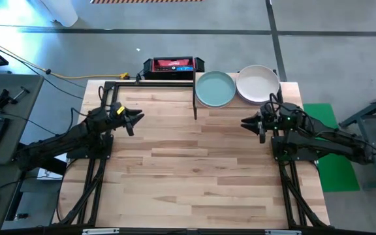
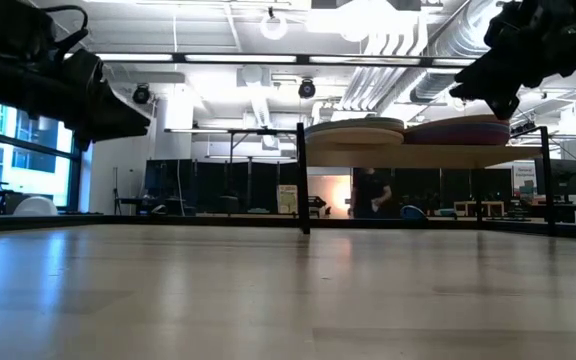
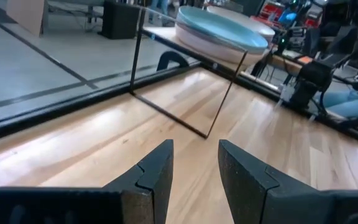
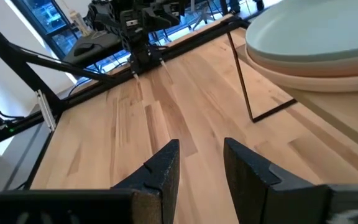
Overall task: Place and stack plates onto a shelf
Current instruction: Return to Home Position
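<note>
High view: left tool (image 1: 134,119) and right tool (image 1: 249,122) hang over the bare counter (image 1: 194,170), facing each other, each narrowly parted w/ nothing held. The shelf (image 1: 235,102) stands just beside the right tool, at the counter's far edge, well apart from the left tool. Two plate tops show on it side by side: the grey-white plate (image 1: 258,83) nearest the right tool, the teal-green plate (image 1: 215,88) just beyond it. No plate lies loose on the counter, so stacking looks done. By that, prob. only parking the arms is left. A black-and-red box (image 1: 173,64) behind the counter carries a label, too small to read. Low view: the far stack (image 2: 354,131) and the near stack (image 2: 460,130) sit on the shelf plank, several layers each, exact count can't be told. The right tool hangs near the near stack and a bit higher. No sign in the room behind is legible. Left wrist view: narrow empty gap; shelf ahead and off to one side, teal-green plate over paler ones. Right wrist view: same narrow empty gap; a stack close by, pale plate over a tan one; no writing readable.
</note>
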